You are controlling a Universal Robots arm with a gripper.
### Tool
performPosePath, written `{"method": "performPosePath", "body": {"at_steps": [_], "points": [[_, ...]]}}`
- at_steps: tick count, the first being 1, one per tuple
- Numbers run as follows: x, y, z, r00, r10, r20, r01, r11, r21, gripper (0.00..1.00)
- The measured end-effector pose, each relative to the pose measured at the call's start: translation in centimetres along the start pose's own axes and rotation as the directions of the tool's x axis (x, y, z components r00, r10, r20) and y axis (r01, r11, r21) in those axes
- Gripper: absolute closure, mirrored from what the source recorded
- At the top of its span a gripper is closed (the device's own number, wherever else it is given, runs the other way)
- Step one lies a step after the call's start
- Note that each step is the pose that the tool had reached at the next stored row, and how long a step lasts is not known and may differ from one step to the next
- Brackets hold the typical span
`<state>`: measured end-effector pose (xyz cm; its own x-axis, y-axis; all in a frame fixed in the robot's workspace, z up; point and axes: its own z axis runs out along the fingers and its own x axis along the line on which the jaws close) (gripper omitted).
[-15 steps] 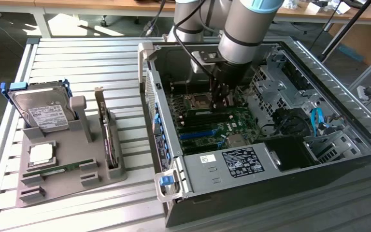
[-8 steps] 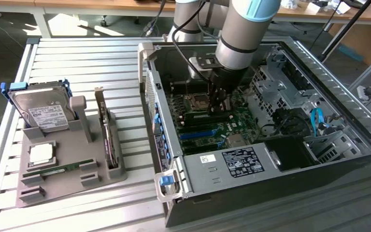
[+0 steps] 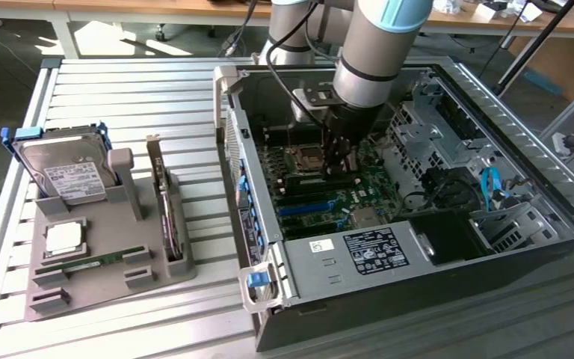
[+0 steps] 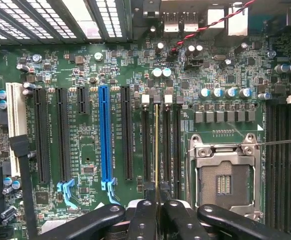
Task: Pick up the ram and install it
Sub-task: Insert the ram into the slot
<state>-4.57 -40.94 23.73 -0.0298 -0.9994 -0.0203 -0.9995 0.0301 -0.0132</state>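
Arm: reaches steeply down into the open computer case, wrist vertical over the motherboard. End effector: fingers closed on the ram, held on edge between them. Ram: long axis parallel to the black memory slots and in line with one of them; whether it is seated cannot be told. CPU socket: just beside the end effector. Blue expansion slot: on the opposite side. Well apart, to the exterior view's left on the worktop: grey holder with hard drive, expansion card, second ram stick.
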Motion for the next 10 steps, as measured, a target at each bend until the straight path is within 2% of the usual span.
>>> {"method": "performPosePath", "body": {"at_steps": [1, 2, 10], "points": [[0.00, 0.00, 0.00, 1.0000, 0.000, -0.0087, 0.000, 1.0000, 0.0002, 0.88], [0.01, -0.01, 0.00, 1.0000, 0.000, -0.0098, 0.000, 1.0000, 0.0002, 0.88], [0.00, -0.01, 0.00, 0.9999, -0.013, -0.0098, 0.013, 0.9999, -0.0001, 0.88]]}}
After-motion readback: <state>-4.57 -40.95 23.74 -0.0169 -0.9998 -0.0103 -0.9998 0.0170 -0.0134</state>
